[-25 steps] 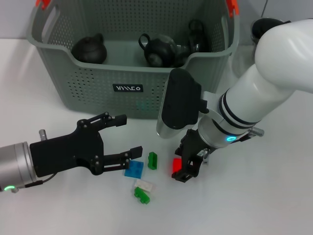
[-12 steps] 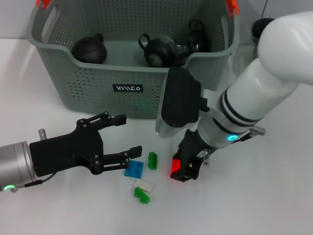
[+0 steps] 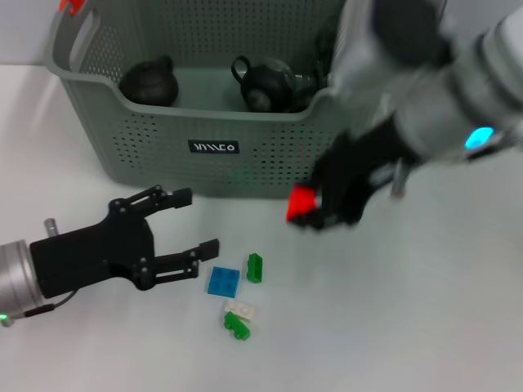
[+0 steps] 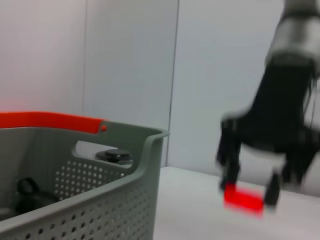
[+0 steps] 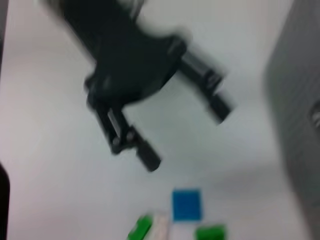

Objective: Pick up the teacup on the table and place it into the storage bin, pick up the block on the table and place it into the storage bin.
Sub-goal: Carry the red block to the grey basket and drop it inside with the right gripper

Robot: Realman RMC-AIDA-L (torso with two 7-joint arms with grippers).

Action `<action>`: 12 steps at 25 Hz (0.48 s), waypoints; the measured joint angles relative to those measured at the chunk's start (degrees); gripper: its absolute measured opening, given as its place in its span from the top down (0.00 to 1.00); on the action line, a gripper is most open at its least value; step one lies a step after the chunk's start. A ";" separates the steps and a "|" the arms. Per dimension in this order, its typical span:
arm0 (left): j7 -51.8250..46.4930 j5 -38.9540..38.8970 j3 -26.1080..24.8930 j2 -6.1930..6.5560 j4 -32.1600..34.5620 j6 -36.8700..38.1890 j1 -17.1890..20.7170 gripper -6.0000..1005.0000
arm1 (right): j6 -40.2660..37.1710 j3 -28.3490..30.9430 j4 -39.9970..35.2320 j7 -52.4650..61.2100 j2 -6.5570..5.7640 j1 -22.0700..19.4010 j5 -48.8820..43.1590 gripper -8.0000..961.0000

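My right gripper (image 3: pixel 315 211) is shut on a red block (image 3: pixel 301 198), held in the air just in front of the storage bin's (image 3: pixel 163 151) front wall. The left wrist view shows the same red block (image 4: pixel 243 198) in the right gripper (image 4: pixel 248 192), beside the bin (image 4: pixel 110 200). My left gripper (image 3: pixel 196 220) is open and empty low over the table, left of the loose blocks; it also shows in the right wrist view (image 5: pixel 187 137). Dark round teacups (image 3: pixel 149 82) (image 3: pixel 263 83) lie inside the bin. I see no teacup on the table.
On the table in front of the bin lie a blue block (image 3: pixel 223 282), a green block (image 3: pixel 255 267), a white block (image 3: pixel 242 309) and another green one (image 3: pixel 237 325). The bin has orange handle clips (image 4: pixel 50 120).
The right gripper has lifted the red block off the table, up and toward the bin. The left gripper has drawn back slightly to the left, still open.
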 joint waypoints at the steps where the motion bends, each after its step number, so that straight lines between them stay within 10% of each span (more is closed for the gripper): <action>1: 0.00 0.01 -0.23 0.03 0.32 0.08 0.35 0.14 | -2.07 4.72 -4.47 0.38 -0.01 0.49 1.29 0.53; 8: 0.00 -0.02 -0.39 0.04 0.63 0.56 0.35 0.14 | 1.96 23.89 -4.72 1.07 -0.26 7.84 8.39 0.52; 12: -0.01 -0.05 -0.25 0.04 0.58 0.56 0.25 0.14 | 7.60 28.86 5.30 0.46 -3.00 12.09 8.41 0.52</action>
